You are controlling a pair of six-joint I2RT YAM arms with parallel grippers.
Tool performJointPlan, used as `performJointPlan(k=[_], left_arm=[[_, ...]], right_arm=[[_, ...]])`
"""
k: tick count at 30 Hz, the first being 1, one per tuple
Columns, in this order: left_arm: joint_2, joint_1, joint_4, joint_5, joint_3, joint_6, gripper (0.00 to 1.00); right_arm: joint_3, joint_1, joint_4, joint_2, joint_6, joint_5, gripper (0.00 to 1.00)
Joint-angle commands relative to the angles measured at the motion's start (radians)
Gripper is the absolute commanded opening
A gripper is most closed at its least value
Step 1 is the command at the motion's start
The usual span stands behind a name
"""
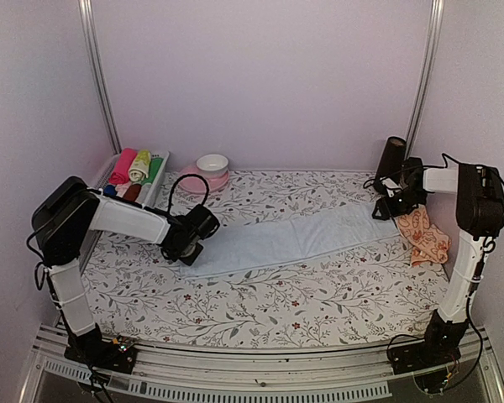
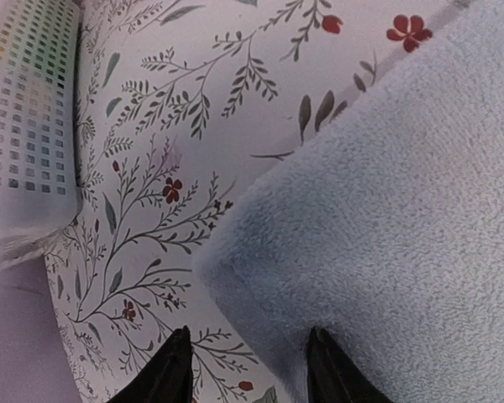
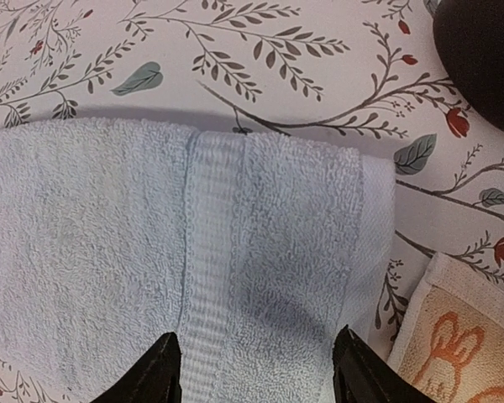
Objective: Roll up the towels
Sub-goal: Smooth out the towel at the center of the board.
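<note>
Top external view: the pale blue towel (image 1: 294,235) lies flat as a long strip across the middle of the tabletop (image 1: 277,306), running from near left to far right. The peach towel (image 1: 426,237) lies rumpled just beside its right end. The left tool (image 1: 188,248) straddles the strip's left corner, its fingers (image 2: 170,374) moderately apart, with floral sheet (image 2: 193,126) showing between them. The right tool (image 1: 388,206) stands over the right end, its fingers (image 3: 151,374) wide and the cloth flat beneath. A basket (image 1: 160,180) of rolled items and a pink bowl (image 1: 210,172) stand at the far left.
</note>
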Motion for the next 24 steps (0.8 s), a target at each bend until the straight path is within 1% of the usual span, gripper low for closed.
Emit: performJointPlan(k=[1,4,9,17,18,22,24], left_arm=[[0.039,0.01,-0.059,-0.049,0.033,-0.045,0.47],[0.037,0.009,-0.108,-0.058,0.026,-0.086,0.46],[0.002,0.001,-0.149,-0.056,-0.014,-0.129,0.46],[-0.018,-0.009,-0.165,-0.068,-0.014,-0.133,0.48],[-0.018,-0.009,-0.167,-0.07,-0.011,-0.133,0.5],[-0.026,-0.02,-0.179,-0.089,0.003,-0.14,0.67],[-0.037,-0.026,-0.183,-0.095,0.012,-0.144,0.71]], right_arm=[[0.016,-0.01,0.037,-0.022,0.03,0.053,0.63],[0.014,-0.015,0.054,-0.017,0.042,0.089,0.63],[0.015,-0.019,0.066,-0.015,0.049,0.102,0.64],[0.014,-0.02,0.066,0.009,0.051,0.106,0.63],[0.014,-0.02,0.063,0.012,0.05,0.099,0.63],[0.018,-0.022,0.043,0.033,0.042,0.086,0.62],[0.021,-0.026,0.033,0.045,0.042,0.074,0.6]])
